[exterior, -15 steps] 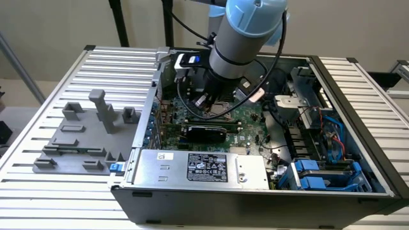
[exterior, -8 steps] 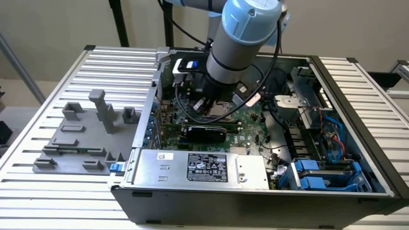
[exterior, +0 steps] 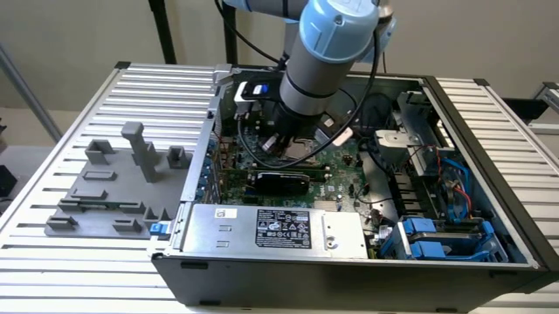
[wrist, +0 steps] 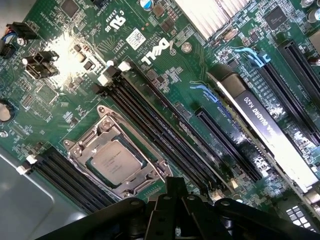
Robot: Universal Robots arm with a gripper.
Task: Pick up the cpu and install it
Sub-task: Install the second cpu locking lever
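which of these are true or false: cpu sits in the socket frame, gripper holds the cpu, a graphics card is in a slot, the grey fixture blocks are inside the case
1. The cpu lies inside the socket frame. True.
2. The gripper holds the cpu. False: the chip sits in the socket on the motherboard.
3. A graphics card stands in a slot. True.
4. The grey fixture blocks are inside the computer case. False: they sit on the slatted table beside it.
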